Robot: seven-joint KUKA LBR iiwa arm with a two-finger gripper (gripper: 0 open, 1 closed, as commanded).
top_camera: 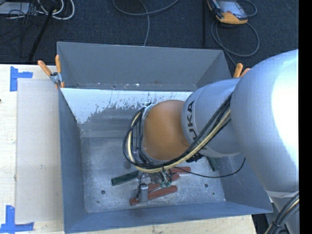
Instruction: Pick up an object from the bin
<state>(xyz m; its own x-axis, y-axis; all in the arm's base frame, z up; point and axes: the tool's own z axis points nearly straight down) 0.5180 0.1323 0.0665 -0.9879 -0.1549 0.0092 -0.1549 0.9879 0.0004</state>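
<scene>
Gripper [143,190] is low over the front floor of the grey metal bin [73,179], at the left end of a flat reddish-brown bar [163,191]. A dark green flat strip [124,179] lies just beside. The arm points straight down, so its orange wrist cover [163,128] blocks the view. Can't tell if it's clenched or released.

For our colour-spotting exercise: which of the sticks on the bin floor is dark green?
The dark green stick, lying left of the gripper in the view; the reddish-brown stick lies to the gripper's right.
</scene>
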